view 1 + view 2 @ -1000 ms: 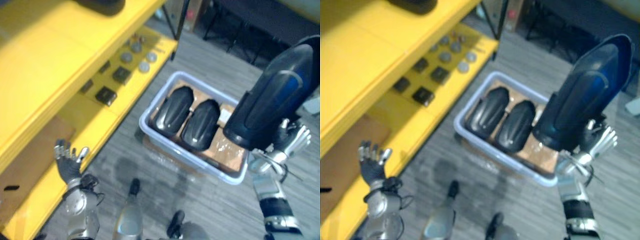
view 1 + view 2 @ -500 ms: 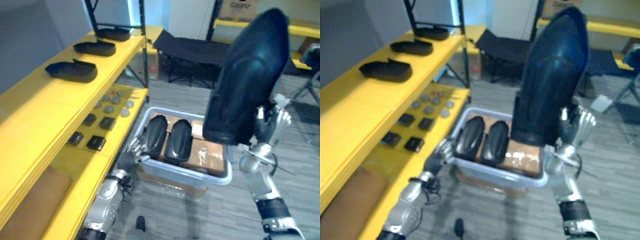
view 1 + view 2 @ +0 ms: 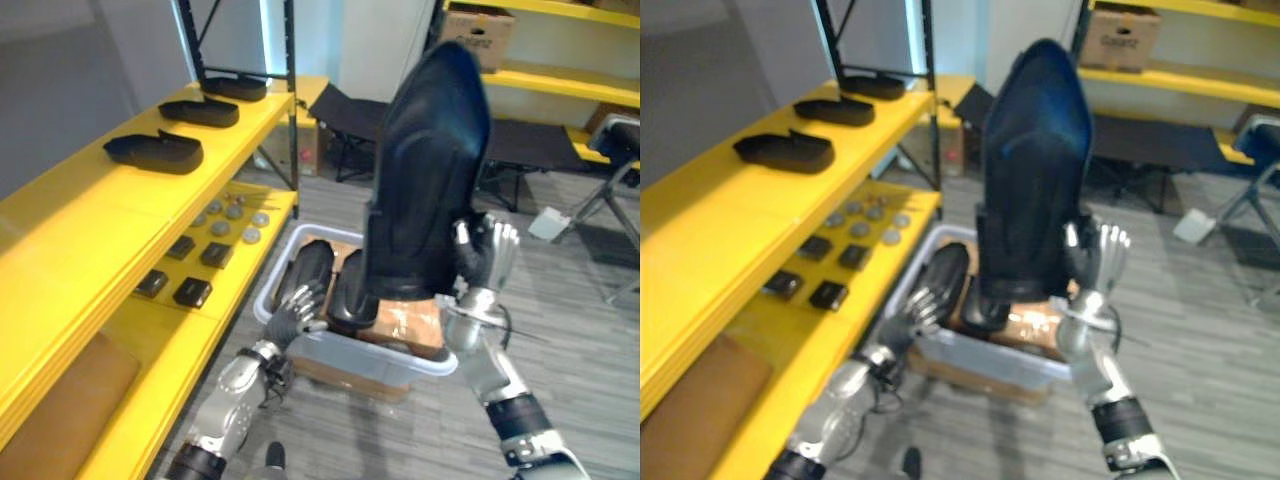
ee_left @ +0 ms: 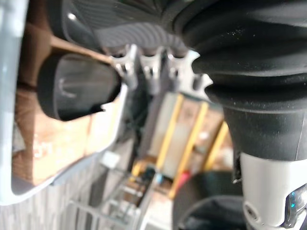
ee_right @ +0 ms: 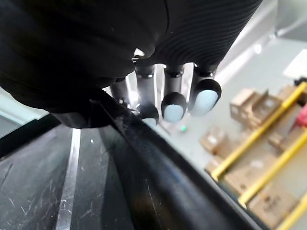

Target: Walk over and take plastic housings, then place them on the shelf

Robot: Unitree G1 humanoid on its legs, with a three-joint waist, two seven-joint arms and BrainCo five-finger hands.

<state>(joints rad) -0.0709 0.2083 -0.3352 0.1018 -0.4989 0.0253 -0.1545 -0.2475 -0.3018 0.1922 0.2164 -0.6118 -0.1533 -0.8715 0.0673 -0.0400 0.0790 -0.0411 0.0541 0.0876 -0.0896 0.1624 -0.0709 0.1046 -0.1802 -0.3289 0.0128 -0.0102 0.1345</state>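
My right hand holds a large black plastic housing upright in front of me, gripping its lower right edge; its fingertips show past the housing's rim. Below it stands a pale bin on the floor with two more black housings lying on cardboard. My left hand reaches to the bin's near left rim, fingers straight and holding nothing, close to a housing in the bin. Three housings lie on the yellow shelf's top level.
The yellow shelf's lower level carries small black blocks and grey discs. A folding cot and a second yellow rack with a cardboard box stand behind. A chair frame is at the right.
The camera has swung up from the floor toward the room. The held housing has shifted left in the view, in front of the bin. My left hand rose from beside the shelf to the bin's rim.
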